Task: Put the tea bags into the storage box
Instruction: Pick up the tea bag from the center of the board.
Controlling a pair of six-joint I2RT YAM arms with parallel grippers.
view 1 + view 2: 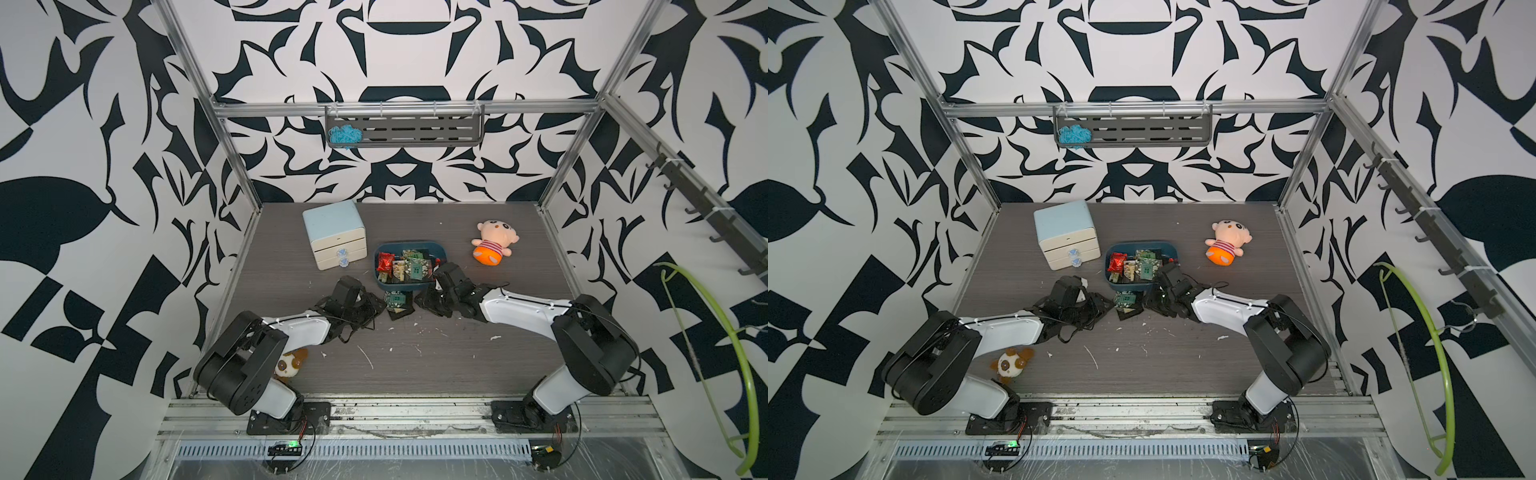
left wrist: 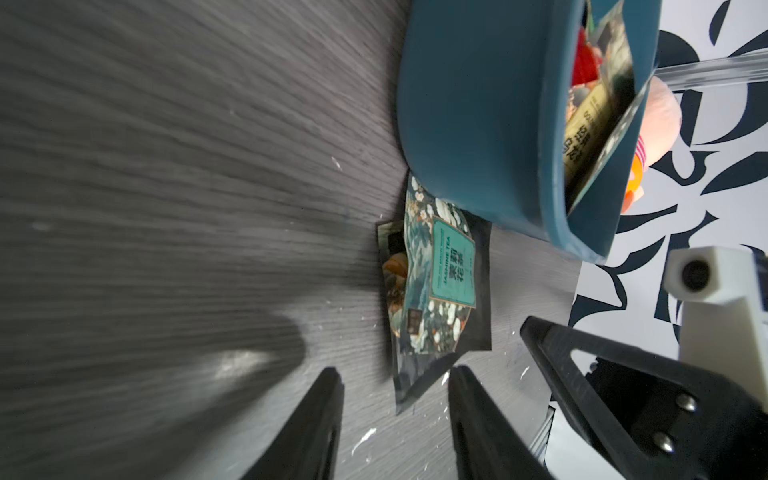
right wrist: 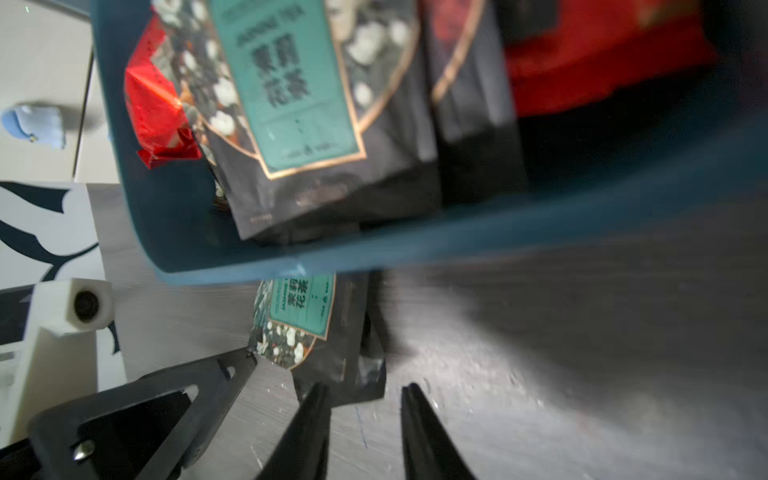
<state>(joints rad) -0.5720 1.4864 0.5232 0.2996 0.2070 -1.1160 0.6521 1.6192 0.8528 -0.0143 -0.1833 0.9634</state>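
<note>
The storage box (image 1: 400, 286) is a dark teal tray in mid-table, and several tea bags (image 1: 409, 266) lie in it, red, black and green-labelled (image 3: 299, 83). Two or three more tea bags (image 1: 395, 301) lie stacked on the table against its near wall, and the top one (image 2: 440, 274) has a green jasmine label. My left gripper (image 2: 395, 372) stands open just left of this stack, with the sachet's corner reaching between its fingers. Just right of the stack, my right gripper (image 3: 365, 388) also has its jaws apart, one fingertip (image 3: 320, 395) at the edge of a black sachet (image 3: 353, 374). Neither holds anything.
A pale blue and cream drawer cabinet (image 1: 336, 235) stands left of the box. A pink doll (image 1: 494, 243) lies at the back right, and a small plush (image 1: 289, 365) sits by the left arm's base. White flecks dot the table in front.
</note>
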